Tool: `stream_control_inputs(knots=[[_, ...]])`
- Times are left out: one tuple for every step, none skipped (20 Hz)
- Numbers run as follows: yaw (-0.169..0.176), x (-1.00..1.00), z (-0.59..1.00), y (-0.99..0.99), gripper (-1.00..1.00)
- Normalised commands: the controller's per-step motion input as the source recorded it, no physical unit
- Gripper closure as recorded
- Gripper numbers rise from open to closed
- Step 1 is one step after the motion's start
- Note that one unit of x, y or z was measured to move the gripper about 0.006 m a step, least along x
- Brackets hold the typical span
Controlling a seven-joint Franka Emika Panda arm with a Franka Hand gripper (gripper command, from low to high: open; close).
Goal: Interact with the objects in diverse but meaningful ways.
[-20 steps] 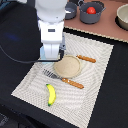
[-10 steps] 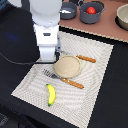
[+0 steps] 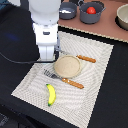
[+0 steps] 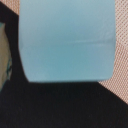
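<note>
Carton: pale blue, boxy, fills the wrist view over the mat edge. Gripper state: cannot tell (fingers hidden). Count: one banana, one plate, one tomato in one pot.
</note>
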Motion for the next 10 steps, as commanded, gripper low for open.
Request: stream_control_inputs(knots=[[0.004,-0.24,-0.35,-0.03,-1.00],[0.004,-0.22,-0.31,0.00,-1.00],[0.005,-0.22,-0.30,0.00,-1.00],[0.005,-0.23,-0.27,0.00,-1.00],[0.005,-0.23,-0.26,0.00,-1.00],[0.006,-0.22,-0.26,0.00,-1.00],[0.007,-0.23,-0.28,0.00,-1.00],[0.007,-0.23,-0.26,0.00,-1.00],[0.006,-0.24,-0.26,0.00,-1.00],[0.009,-0.23,-0.26,0.00,-1.00]])
